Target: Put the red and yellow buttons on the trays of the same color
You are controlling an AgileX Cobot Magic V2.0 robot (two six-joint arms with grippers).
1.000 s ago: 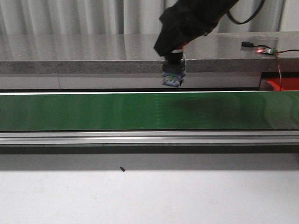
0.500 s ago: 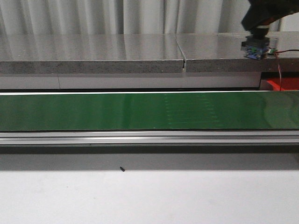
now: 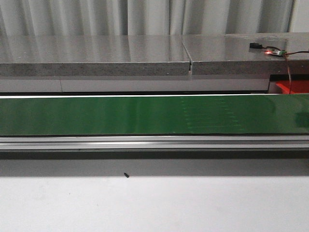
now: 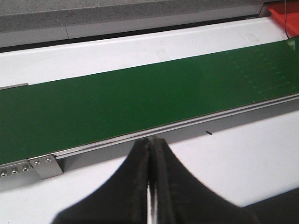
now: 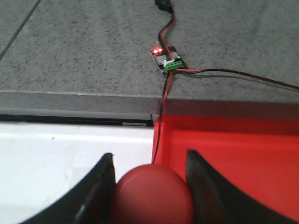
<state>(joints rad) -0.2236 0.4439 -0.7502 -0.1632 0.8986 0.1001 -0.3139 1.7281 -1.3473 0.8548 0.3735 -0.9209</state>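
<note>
Here, right gripper [image 5: 152,186]: clamped on the red button [image 5: 153,192], held at the near edge of the red tray [image 5: 224,158].
Left gripper [image 4: 150,161]: fingers pressed together, holding nothing, near the green belt [image 4: 140,98].
Red tray: just below the grey ledge [image 5: 93,51].
Circuit board [image 5: 167,59]: on the ledge, its wires running over the tray's rim.

Green belt [image 3: 120,115] bare end-to-end; wires [image 5: 164,95] + circuit board [image 5: 167,59] by red tray [image 5: 243,158].
</note>
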